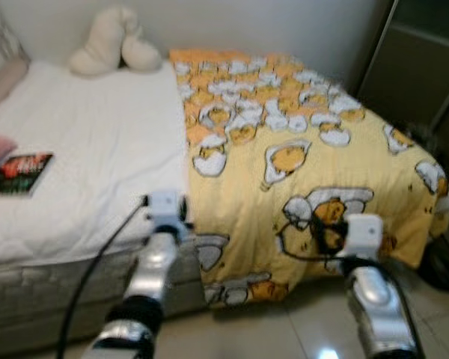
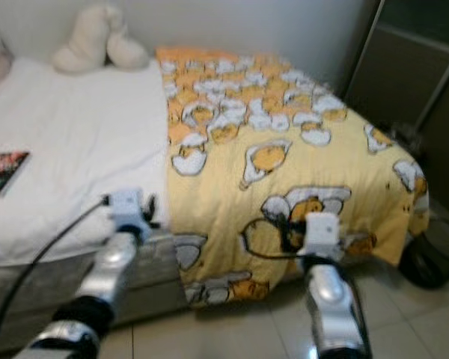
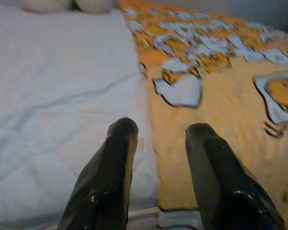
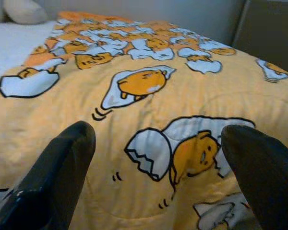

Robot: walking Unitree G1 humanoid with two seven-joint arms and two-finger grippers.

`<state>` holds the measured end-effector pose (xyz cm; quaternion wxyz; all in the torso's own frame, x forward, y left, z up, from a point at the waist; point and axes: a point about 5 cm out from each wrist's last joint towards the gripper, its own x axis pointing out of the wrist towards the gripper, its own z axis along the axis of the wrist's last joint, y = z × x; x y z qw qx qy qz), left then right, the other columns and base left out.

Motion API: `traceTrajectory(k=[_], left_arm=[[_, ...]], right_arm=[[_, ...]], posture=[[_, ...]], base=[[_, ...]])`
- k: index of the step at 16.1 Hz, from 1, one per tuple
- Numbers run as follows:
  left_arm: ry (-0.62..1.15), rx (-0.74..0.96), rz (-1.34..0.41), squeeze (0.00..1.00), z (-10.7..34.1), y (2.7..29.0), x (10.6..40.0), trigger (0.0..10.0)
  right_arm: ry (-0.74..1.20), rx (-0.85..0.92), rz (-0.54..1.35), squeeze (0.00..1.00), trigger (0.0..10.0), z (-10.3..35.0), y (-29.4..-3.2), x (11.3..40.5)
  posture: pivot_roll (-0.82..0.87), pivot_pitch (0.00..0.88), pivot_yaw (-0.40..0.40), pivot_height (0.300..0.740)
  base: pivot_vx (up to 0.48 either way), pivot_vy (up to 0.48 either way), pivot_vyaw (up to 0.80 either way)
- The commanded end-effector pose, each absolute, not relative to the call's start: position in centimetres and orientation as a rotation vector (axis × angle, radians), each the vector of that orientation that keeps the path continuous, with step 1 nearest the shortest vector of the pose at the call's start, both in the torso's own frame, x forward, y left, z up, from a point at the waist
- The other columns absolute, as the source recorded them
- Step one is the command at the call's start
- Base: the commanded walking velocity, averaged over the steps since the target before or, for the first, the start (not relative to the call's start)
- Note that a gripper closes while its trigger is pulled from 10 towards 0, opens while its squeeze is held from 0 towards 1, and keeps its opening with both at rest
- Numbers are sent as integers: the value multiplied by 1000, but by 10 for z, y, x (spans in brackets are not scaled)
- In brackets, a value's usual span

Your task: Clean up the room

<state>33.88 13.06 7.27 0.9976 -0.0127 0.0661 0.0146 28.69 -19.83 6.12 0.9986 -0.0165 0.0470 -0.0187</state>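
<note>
A yellow cartoon-print quilt [image 1: 299, 149] covers one half of the bed [image 1: 97, 142]; the other half shows bare white sheet. The quilt's inner edge runs up the middle of the bed, and its near edge hangs over the bed's near side toward the tiled floor [image 1: 284, 329].

Left end effector [image 3: 156, 143]: fingers spread, nothing held, hovering over the quilt's inner edge by the near side of the bed. Right end effector [image 4: 158, 143]: fingers spread wide, empty, above the quilt near its hanging edge.

Assessment: the quilt looks soft, padded and limp; it should fold and drag rather than lift stiffly. The bordered inner edge or a near corner appears the best hold.

Also on the bed: a cream plush toy [image 1: 112, 41] by the wall and a book [image 1: 19, 173] on the sheet.
</note>
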Motion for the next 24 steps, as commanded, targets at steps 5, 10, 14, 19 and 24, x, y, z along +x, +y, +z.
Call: traceTrajectory(k=[5,10,14,19,24], left_arm=[[134,-60,18,0,70,121,338,10000],[127,-76,-34,0,70,110,337,10000],[112,-75,-32,0,74,112,341,10000],[76,-25,-63,0,77,110,341,10000],[-1,31,-129,0,89,103,342,10000]], right_arm=[[88,-54,-22,0,10000,64,-206,289],[84,-65,-4,0,10000,67,-204,294],[81,-68,-1,0,10000,66,-204,294],[59,-62,-34,0,10000,68,-208,290],[43,-59,-101,0,10000,70,-220,288]], posture=[[93,0,-20,740],[92,0,-19,740],[90,0,-19,740],[87,0,-20,740],[85,0,-15,740]], base=[[413,-103,449],[436,0,443],[456,0,438],[471,0,438],[470,0,438]])
